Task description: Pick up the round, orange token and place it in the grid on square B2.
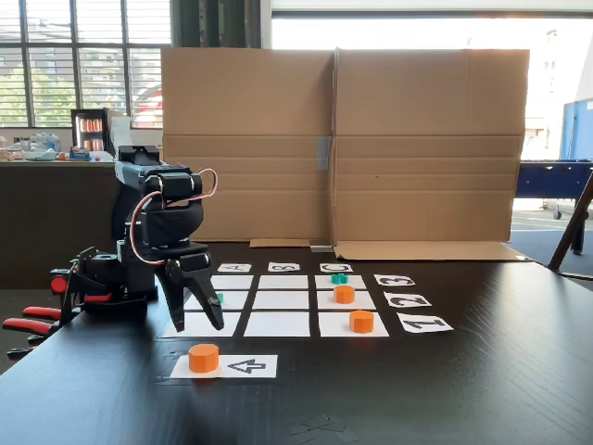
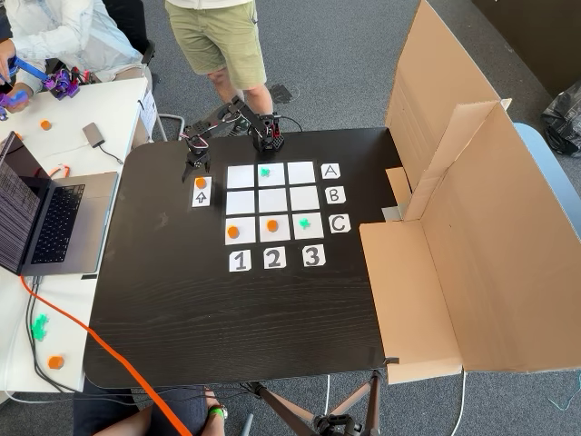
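An orange token point(image 1: 203, 357) point(image 2: 201, 183) rests on the white arrow card point(image 1: 243, 366) at the front left in a fixed view, outside the grid point(image 1: 277, 324) point(image 2: 241, 199). My gripper point(image 1: 196, 326) point(image 2: 193, 169) hangs just behind this token, pointing down, open and holding nothing. Square B2 point(image 1: 282, 298) point(image 2: 272, 199), the centre cell, is bare. Two more orange tokens point(image 1: 344, 294) point(image 1: 361, 321) lie in the grid's C row, also seen from above point(image 2: 271, 225) point(image 2: 233, 232).
Teal tokens point(image 1: 339, 278) point(image 1: 219, 298) occupy two other cells. Letter and number cards point(image 2: 334, 195) point(image 2: 273, 258) edge the grid. A cardboard wall point(image 1: 343, 139) stands behind it. A laptop point(image 2: 45, 218) sits on the side table, and a person point(image 2: 222, 45) stands by the arm's base.
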`<state>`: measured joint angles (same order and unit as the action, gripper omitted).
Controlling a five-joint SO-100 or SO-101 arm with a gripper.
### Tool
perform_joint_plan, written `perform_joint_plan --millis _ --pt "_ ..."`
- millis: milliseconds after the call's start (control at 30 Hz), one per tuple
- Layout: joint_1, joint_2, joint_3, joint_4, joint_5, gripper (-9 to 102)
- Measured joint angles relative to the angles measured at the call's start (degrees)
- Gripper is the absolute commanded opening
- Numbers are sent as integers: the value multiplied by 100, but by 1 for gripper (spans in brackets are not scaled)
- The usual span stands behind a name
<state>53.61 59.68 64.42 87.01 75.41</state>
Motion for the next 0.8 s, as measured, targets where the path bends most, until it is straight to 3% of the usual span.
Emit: perform_joint_plan --millis 800 --pt "-229 -791 -642 -9 97 52"
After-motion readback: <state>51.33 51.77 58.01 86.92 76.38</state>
